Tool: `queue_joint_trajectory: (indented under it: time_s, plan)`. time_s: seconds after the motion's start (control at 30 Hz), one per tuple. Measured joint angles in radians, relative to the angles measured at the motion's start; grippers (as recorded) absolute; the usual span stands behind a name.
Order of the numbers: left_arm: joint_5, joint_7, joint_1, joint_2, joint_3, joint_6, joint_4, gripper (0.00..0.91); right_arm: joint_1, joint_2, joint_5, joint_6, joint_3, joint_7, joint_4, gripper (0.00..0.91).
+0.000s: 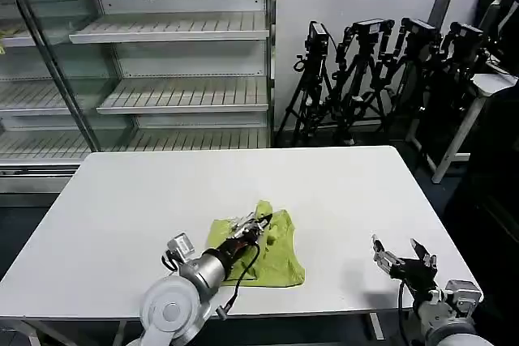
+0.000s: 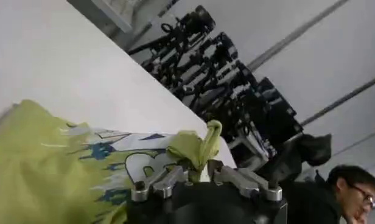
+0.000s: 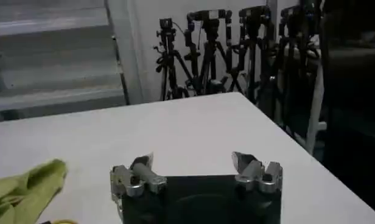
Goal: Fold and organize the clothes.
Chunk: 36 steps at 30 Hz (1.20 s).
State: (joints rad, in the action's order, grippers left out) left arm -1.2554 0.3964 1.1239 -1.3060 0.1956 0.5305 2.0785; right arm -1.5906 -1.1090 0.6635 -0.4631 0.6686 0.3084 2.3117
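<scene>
Pinching a raised fold of the T-shirt (image 2: pixel 193 146), the left gripper (image 1: pixel 258 224) covers the middle of the crumpled shirt at the table's (image 1: pixel 130 200) near edge. Right gripper (image 1: pixel 403 258) hovers spread, near right.

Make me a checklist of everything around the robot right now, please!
Surface: white table, bare apart from the shirt.
Job's things: yellow-green T-shirt lies bunched near the front edge; white-and-dark print shows on it.
Clutter: nothing seen.
End effectors: left end effector shut on a fold of the T-shirt, over the cloth. Right end effector open, holding nothing, near the table's front right edge.
Cables: a black cable loops along the left arm's wrist, over the shirt.
Surroundings: shelves behind the table; tripods with cameras by the wall.
</scene>
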Motion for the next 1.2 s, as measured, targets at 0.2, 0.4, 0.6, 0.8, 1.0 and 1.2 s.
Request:
queue_joint_trajectory:
  time_s: [0.2,0.4,0.6,0.8,1.0,1.2]
  plan:
    - [0.018,-0.005,-0.001,0.015,-0.004,0.003,0.002,0.907,0.007,-0.006,0.003,0.009,-0.009,-0.006,0.001,0.907]
    - [0.020,-0.006,0.020,0.048,0.027,0.003,0.028,0.907,0.019,-0.011,0.010,0.015,-0.016,-0.008,0.001,0.907]
    - [-0.003,0.005,0.070,0.106,0.105,0.010,0.049,0.907,0.029,-0.019,0.011,0.019,-0.025,-0.010,-0.004,0.907]
    - [-0.010,0.023,0.129,0.158,0.189,0.027,0.039,0.907,0.041,-0.029,0.009,0.020,-0.039,-0.011,-0.009,0.907]
    - [-0.001,0.028,0.158,0.171,0.221,0.037,0.019,0.907,0.042,-0.034,0.005,0.021,-0.043,-0.011,-0.007,0.907]
    - [0.012,0.023,0.159,0.161,0.222,0.039,-0.005,0.907,0.032,-0.032,0.004,0.020,-0.033,-0.015,0.003,0.907]
